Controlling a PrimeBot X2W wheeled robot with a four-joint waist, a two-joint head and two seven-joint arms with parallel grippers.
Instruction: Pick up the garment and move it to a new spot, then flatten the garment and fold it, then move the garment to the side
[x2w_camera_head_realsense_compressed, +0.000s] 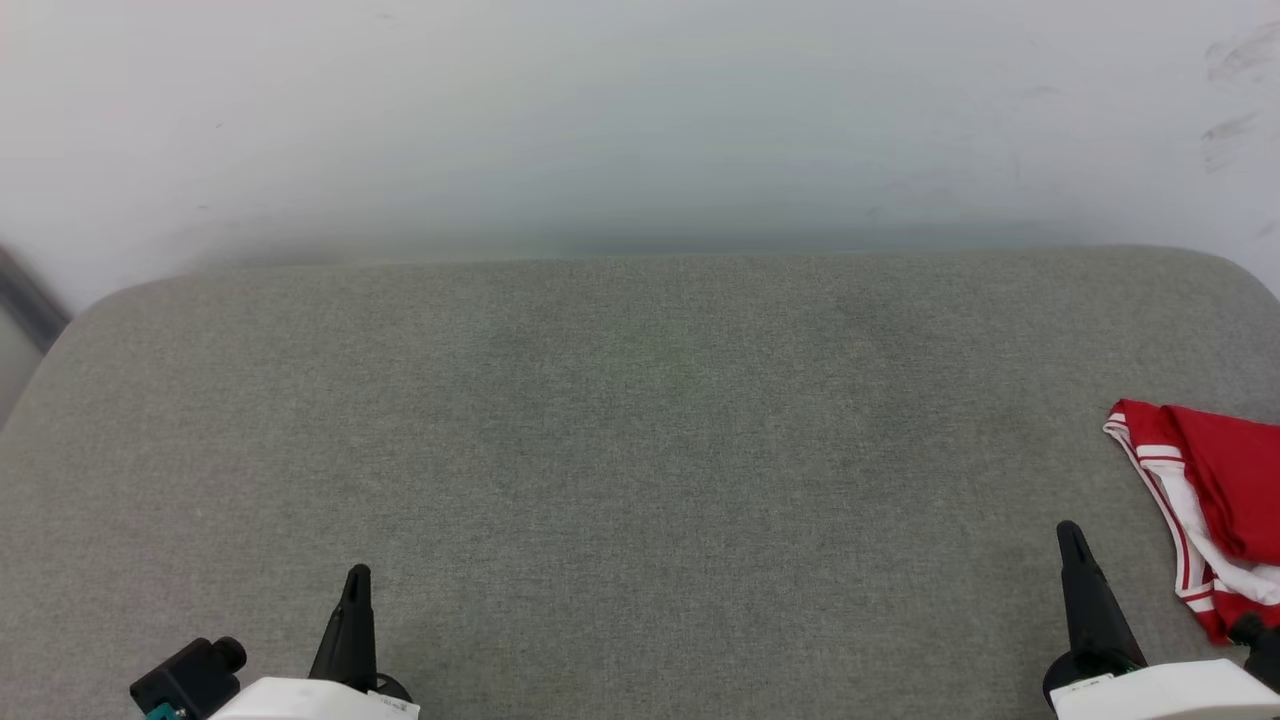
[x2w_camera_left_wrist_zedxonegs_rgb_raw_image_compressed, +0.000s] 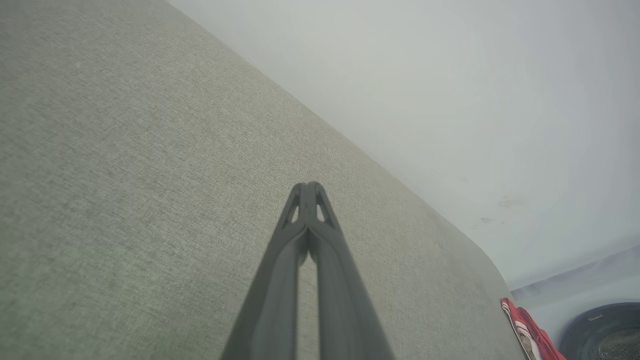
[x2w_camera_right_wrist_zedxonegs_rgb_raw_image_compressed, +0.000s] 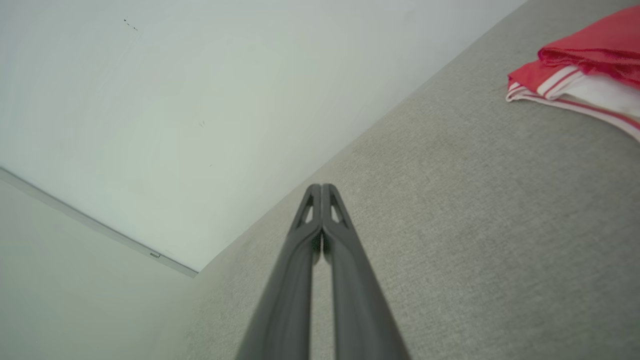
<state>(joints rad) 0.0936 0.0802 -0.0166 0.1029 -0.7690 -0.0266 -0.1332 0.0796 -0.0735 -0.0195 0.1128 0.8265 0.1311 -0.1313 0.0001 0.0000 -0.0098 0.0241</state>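
Grey woven cushion (x2w_camera_head_realsense_compressed: 640, 420) under everything. Closest in, the 2 hands sit low over it. The left hand (x2w_camera_left_wrist_zedxonegs_rgb_raw_image_compressed: 309, 192) has its fingers pressed together, and the right hand (x2w_camera_right_wrist_zedxonegs_rgb_raw_image_compressed: 321, 192) is the same deal. A bit further out, near the right hand at the cushion's right edge, the garment (x2w_camera_head_realsense_compressed: 1225, 480) lies folded, red with white-striped trim. Pale wall (x2w_camera_head_realsense_compressed: 640, 120) at the back.
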